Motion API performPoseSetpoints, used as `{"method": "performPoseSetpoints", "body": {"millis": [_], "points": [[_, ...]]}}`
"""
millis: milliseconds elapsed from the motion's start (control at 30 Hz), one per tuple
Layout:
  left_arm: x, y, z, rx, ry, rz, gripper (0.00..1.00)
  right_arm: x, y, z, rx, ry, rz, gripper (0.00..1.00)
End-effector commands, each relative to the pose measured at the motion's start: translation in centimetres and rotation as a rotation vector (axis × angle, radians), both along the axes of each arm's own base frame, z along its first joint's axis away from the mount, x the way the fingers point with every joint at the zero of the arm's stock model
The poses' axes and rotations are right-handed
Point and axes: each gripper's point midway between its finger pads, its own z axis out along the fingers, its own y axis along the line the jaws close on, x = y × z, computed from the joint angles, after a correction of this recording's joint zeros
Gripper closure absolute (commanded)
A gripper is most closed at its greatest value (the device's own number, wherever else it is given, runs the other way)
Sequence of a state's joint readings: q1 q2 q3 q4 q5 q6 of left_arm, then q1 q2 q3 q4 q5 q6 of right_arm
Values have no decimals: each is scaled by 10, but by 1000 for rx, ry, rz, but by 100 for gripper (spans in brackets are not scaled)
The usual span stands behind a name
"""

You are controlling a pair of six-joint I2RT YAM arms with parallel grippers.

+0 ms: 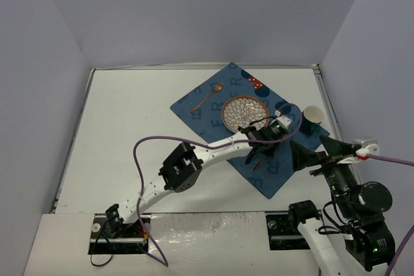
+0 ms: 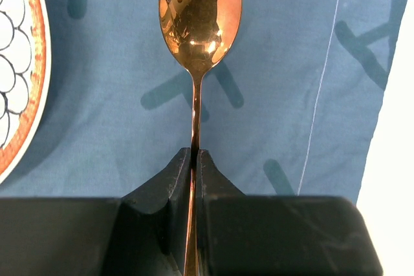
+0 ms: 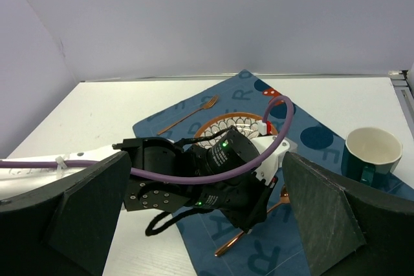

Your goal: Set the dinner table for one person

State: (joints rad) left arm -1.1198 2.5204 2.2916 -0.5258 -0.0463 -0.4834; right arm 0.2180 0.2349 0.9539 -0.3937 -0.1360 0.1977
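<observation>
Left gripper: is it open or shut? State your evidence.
Shut. The left gripper clamps the spoon, with no gap on either side of its thin handle.

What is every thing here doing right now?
placemat: spread flat on the table
plate: empty, on the placemat
fork: lying flat on the placemat
cup: upright, empty
spoon: gripped by its handle, over the placemat
left gripper: shut on the spoon
right gripper: open, empty

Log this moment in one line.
left gripper: shut on spoon | right gripper: open | spoon: over mat, beside plate
</observation>
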Motion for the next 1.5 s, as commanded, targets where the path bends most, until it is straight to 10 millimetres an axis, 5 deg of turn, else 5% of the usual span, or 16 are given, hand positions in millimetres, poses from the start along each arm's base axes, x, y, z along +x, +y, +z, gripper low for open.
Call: {"method": "performPoseSetpoints", "body": {"millis": [0, 533, 1067, 1333, 1467], "points": [[14, -24, 51, -123, -103, 3, 100, -3, 0, 24, 27, -77, 6, 0], [24, -32, 60, -158, -148, 22, 100, -4, 2, 20, 38, -70, 12, 0], [29, -36, 31, -123, -144, 30, 98, -7, 2, 18, 45, -71, 18, 0], [25, -34, 30, -125, -124, 29, 69, -8, 1, 21, 51, -77, 17, 0], [22, -34, 45, -161, -123, 30, 53, -10, 0, 26, 47, -91, 10, 0]]}}
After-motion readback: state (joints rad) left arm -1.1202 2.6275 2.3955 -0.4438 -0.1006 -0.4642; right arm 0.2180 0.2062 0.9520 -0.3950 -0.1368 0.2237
